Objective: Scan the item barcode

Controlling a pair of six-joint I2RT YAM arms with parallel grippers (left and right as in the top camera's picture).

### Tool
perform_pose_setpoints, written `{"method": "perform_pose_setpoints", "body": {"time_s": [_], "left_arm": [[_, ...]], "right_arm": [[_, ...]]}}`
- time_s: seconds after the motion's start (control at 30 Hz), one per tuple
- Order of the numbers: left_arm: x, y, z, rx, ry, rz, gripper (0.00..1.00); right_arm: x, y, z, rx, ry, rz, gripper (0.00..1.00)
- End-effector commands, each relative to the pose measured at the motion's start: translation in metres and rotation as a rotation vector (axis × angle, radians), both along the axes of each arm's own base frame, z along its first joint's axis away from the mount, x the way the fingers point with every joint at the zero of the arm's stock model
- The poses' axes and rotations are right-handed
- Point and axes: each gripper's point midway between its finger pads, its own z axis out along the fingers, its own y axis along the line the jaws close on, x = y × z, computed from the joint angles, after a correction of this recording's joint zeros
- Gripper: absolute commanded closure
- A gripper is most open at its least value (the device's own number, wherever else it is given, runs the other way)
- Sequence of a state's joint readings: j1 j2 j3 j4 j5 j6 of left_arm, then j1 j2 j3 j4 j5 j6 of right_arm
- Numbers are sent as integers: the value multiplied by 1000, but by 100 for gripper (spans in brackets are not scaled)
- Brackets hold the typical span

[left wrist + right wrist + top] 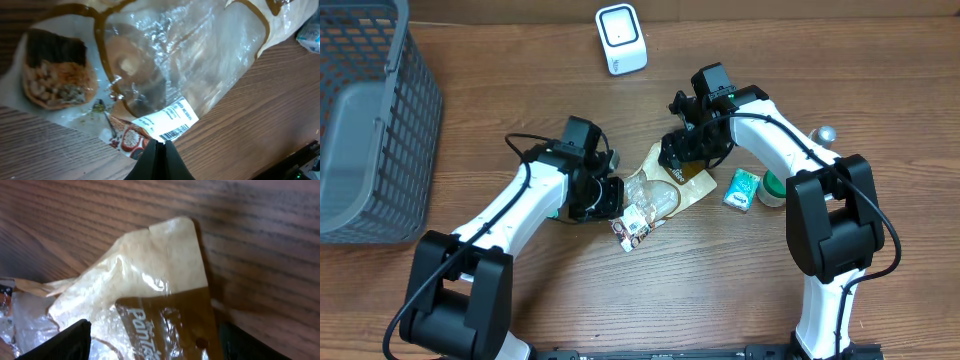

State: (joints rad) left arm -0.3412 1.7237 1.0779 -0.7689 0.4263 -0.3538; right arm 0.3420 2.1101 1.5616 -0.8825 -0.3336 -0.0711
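Read "Pan…" in white print on brown patch of clear bag; spotted white barcode label, txt illegible. Found L gripper clenched at bag edge, R gripper released, straddling bag.

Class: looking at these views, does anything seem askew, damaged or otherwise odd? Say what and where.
The snack bag lies crumpled and diagonal mid-table, its barcode label at the near corner, pinched by the left end effector, away from the scanner. Nothing spilled.
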Motion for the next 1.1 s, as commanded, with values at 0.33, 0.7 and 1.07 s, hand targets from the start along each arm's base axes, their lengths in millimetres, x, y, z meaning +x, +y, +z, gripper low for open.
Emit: {"method": "perform_pose_setpoints", "body": {"time_s": [0.33, 0.7, 1.07], "left_arm": [[1, 9, -9, 69, -1, 30, 96], [-7, 30, -24, 191, 37, 39, 96], [-13, 28, -65, 202, 142, 33, 96]], "right_arm": [[-59, 9, -21, 68, 249, -103, 20], [-40, 20, 0, 144, 190, -95, 10], [-44, 20, -15, 154, 181, -92, 1]]}}
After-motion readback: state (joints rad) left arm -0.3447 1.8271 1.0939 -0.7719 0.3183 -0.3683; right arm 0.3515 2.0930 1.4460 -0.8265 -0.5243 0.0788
